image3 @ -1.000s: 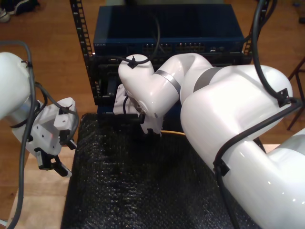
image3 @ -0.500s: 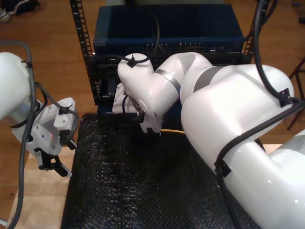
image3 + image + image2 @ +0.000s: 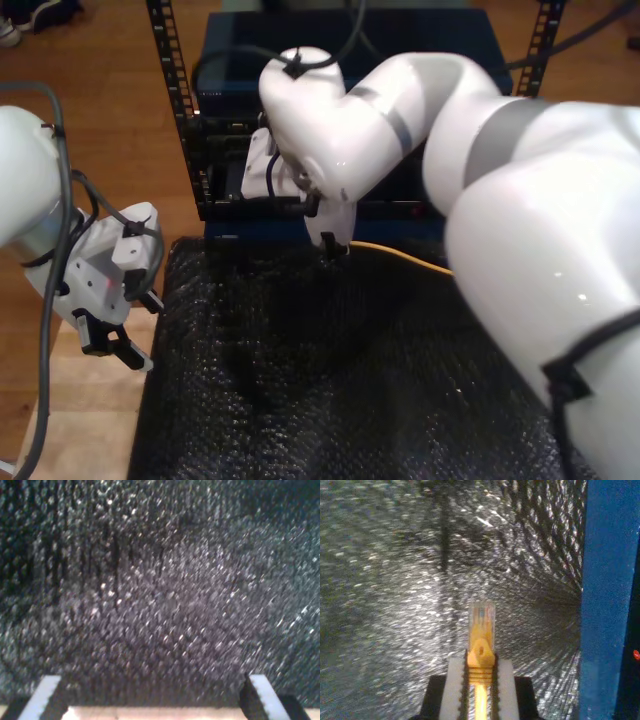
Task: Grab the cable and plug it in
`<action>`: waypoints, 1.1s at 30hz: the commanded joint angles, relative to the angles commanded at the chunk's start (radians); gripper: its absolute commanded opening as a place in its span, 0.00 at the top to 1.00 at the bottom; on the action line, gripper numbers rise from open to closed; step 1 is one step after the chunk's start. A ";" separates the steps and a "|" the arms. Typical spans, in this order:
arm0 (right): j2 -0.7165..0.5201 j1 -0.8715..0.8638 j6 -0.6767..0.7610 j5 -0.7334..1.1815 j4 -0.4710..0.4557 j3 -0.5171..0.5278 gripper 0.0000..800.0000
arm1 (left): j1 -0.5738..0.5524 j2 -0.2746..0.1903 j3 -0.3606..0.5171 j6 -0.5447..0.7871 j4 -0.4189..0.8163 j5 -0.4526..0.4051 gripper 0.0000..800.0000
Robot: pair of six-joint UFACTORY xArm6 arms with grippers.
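The yellow-orange cable (image 3: 480,695) is pinched between the white pads (image 3: 454,680) of my second gripper (image 3: 480,667), which is shut on it. Its clear plug (image 3: 481,616) sticks out past the fingertips, over the black mat. In the exterior view my second gripper (image 3: 330,243) hangs just in front of the rack's lower front, and the cable (image 3: 400,254) trails off toward that view's right. My first gripper (image 3: 108,345) is open beside the mat's edge at the exterior view's left. Its two fingers (image 3: 42,697) stand wide apart with nothing between them.
A blue network unit (image 3: 225,75) sits in a black rack (image 3: 170,60) behind the black textured mat (image 3: 300,380). The same blue casing (image 3: 610,580) stands close beside the plug. The second arm's large white links (image 3: 540,230) cover the exterior view's right. A light wooden table lies under the mat.
My second arm has risen and swung toward the rack, carrying the cable's plug up off the mat and closer to the rack front. My first gripper has stayed put.
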 joint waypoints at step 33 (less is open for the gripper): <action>-0.557 -0.230 -0.334 0.184 0.443 0.362 0.99 | -0.100 -0.054 -0.052 0.028 -0.419 0.242 0.00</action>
